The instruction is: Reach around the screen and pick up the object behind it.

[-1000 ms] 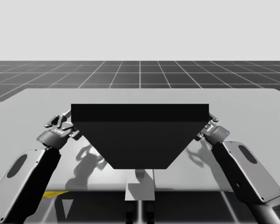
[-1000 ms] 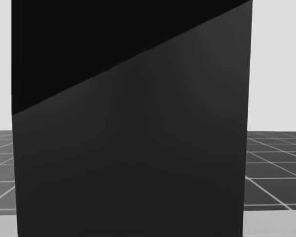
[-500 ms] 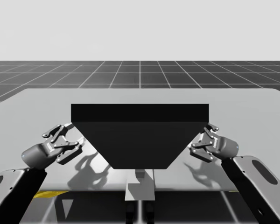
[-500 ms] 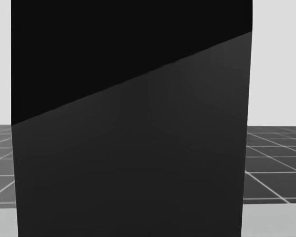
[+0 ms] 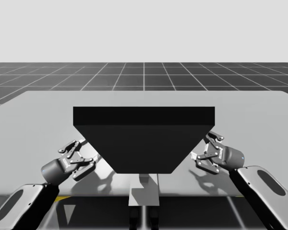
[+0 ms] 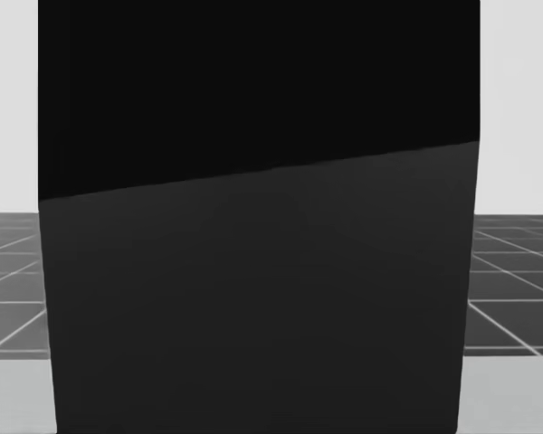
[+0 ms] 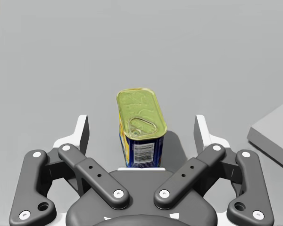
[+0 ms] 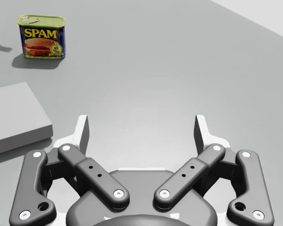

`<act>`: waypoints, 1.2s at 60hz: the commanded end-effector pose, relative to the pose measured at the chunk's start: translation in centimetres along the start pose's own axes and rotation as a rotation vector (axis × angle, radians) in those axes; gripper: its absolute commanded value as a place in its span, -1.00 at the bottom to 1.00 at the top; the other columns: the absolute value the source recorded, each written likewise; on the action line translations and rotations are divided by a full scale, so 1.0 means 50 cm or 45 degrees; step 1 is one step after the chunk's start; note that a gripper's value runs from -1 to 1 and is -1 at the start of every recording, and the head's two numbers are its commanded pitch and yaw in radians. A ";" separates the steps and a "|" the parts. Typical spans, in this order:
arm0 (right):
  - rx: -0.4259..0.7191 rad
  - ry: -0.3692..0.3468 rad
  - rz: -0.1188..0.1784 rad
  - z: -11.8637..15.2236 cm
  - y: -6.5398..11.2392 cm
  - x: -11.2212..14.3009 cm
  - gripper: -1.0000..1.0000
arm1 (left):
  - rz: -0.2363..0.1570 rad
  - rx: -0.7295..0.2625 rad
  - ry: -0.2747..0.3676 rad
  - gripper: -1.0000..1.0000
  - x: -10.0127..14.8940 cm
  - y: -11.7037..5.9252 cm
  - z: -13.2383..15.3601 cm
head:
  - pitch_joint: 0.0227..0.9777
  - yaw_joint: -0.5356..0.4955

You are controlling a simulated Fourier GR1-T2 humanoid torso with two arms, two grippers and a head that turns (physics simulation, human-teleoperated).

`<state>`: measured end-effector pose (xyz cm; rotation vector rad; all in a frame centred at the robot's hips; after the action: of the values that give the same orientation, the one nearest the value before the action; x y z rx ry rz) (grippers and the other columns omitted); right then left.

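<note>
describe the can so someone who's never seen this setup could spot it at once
On the grey table a tall black screen stands in front of me. The can stands upright on the table just ahead of my left gripper, centred between its open fingers. Its blue sides and yellow-green pull-tab lid set it apart from the plain flat grey slab nearby.

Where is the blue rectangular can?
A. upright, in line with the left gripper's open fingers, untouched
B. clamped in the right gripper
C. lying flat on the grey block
A: the left wrist view shows the can upright, centred on the gap of the open left gripper, touching neither finger.
</note>
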<state>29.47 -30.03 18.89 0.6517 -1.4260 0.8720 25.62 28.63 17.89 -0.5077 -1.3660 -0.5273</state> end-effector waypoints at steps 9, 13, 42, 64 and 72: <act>0.088 0.004 -0.004 -0.003 0.010 -0.011 -1.00 | -0.025 0.025 0.101 -1.00 -0.046 0.001 -0.051 | -0.69 0.03; 0.088 0.004 -0.002 -0.004 0.010 -0.012 -1.00 | -0.034 0.022 0.109 -1.00 -0.048 0.000 -0.063 | -0.69 0.04; 0.091 0.013 0.016 -0.005 0.013 -0.022 -1.00 | 0.014 0.032 0.156 -1.00 -0.081 0.029 -0.120 | -0.63 0.03; 0.086 0.027 0.031 -0.006 0.015 -0.026 -1.00 | 0.001 -0.016 0.196 1.00 -0.098 0.021 -0.126 | -0.63 0.02; 0.084 0.025 0.034 -0.005 0.014 -0.025 -1.00 | -0.004 0.057 0.147 1.00 -0.074 0.030 -0.094 | -0.63 0.01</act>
<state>29.23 -29.57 17.57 0.6567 -1.4051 0.9341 30.68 26.21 13.27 -0.4088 -1.2740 -0.4869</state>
